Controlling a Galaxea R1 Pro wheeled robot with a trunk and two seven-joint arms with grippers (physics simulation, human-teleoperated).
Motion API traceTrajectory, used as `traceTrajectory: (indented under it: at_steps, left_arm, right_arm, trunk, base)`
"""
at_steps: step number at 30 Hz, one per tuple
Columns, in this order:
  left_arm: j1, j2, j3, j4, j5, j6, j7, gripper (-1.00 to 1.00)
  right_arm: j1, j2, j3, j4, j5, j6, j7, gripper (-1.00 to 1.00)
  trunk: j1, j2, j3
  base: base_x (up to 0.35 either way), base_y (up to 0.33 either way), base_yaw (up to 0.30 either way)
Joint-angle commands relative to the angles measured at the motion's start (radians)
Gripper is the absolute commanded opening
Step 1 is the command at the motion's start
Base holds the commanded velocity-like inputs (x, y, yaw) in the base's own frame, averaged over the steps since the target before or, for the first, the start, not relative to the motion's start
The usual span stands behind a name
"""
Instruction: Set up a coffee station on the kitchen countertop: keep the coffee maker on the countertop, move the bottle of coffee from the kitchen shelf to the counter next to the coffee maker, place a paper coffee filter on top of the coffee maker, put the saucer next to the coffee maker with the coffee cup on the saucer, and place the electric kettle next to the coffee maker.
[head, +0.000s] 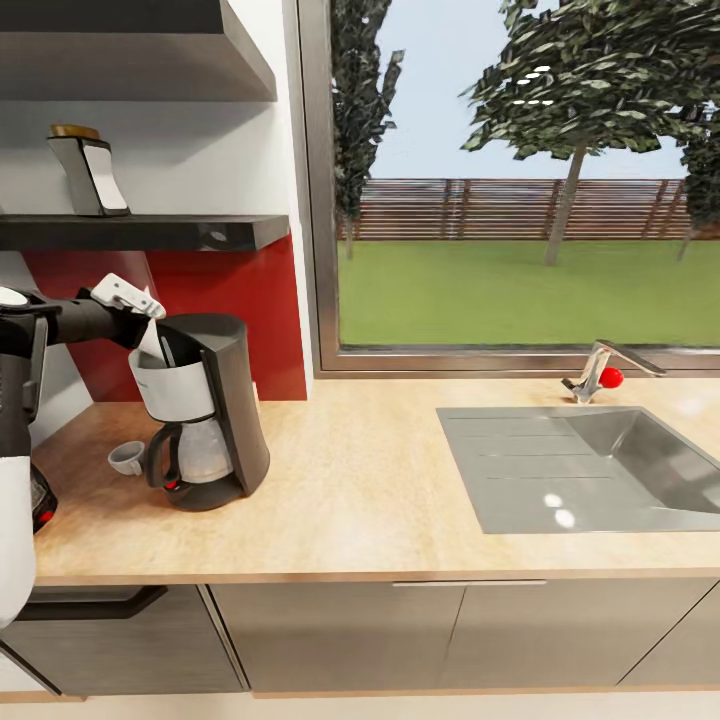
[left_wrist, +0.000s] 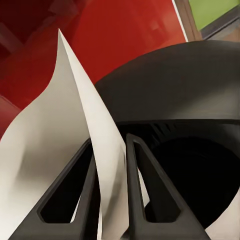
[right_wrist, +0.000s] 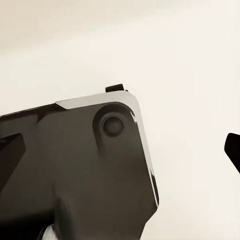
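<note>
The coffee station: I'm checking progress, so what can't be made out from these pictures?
- Saucer: in the head view, no plate can be seen under the coffee cup.
- Electric kettle: mostly hidden by the robot's arm at the head view's edge.
- Paper coffee filter: its lower end is hidden by the left gripper fingers, left wrist view.

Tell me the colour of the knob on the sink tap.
Red: the knob on the tap shows best in the head view.

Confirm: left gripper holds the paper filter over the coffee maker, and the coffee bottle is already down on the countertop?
Not quite. The left gripper does hold the paper coffee filter over the coffee maker, but the head view shows the bottle of coffee on the kitchen shelf.
</note>
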Motion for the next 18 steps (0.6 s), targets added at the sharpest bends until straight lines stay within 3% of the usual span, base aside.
traceTrajectory:
  at_steps: [1, 11, 13, 18]
  left_arm:
    - [-0.001, -0.001, 0.000, -0.001, -0.009, 0.004, -0.009, -1.00]
    - [-0.001, -0.002, 0.000, -0.001, -0.011, 0.004, -0.008, -1.00]
    - [0.001, 0.004, -0.005, 0.003, -0.020, -0.004, -0.012, -1.00]
    - [-0.004, 0.006, 0.004, 0.000, -0.031, -0.004, -0.016, -1.00]
  right_arm:
    - [-0.001, 0.000, 0.000, 0.000, -0.008, -0.003, 0.000, 1.00]
    - [-0.001, 0.000, 0.000, 0.000, -0.008, -0.004, 0.000, 1.00]
    - [-0.002, 0.012, -0.003, -0.008, -0.015, -0.005, -0.003, 1.00]
    - [-0.002, 0.012, -0.003, -0.007, -0.015, -0.005, -0.003, 1.00]
  trunk:
    - [0.001, -0.002, -0.002]
    - [0.001, -0.002, -0.002]
    - [0.001, -0.002, -0.002]
    - [0.001, -0.002, -0.002]
  base:
    - [0.000, 0.000, 0.000]
    - [0.000, 0.000, 0.000]
    - [0.000, 0.000, 0.000]
    - [0.000, 0.000, 0.000]
